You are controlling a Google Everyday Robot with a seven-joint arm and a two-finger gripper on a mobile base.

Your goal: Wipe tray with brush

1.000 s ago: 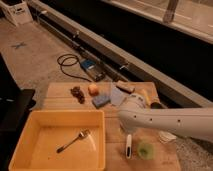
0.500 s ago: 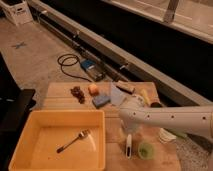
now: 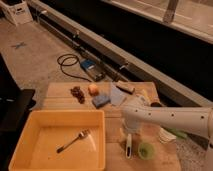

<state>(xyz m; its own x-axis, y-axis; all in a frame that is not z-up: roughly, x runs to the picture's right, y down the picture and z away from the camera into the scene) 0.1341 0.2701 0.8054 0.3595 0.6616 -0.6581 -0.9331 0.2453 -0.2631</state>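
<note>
The yellow-orange tray (image 3: 44, 152) sits at the front left of the wooden table, with a metal fork (image 3: 74, 140) lying inside it. Just right of the tray, the brush (image 3: 128, 146) lies on the wood, its white handle pointing toward the front edge. My gripper (image 3: 130, 132) hangs at the end of the white arm that reaches in from the right. It points down directly over the upper end of the brush and hides that end. Whether it touches the brush does not show.
A green round object (image 3: 145, 150) lies just right of the brush. Farther back on the table are a blue sponge (image 3: 101, 100), an orange piece (image 3: 93, 89), a dark cluster (image 3: 77, 93) and a grey cloth (image 3: 120, 95). A cable and blue device (image 3: 90, 67) lie on the floor.
The arm has come down, bringing the gripper from above the table onto the upper end of the brush. Tray, fork and brush have not moved.
</note>
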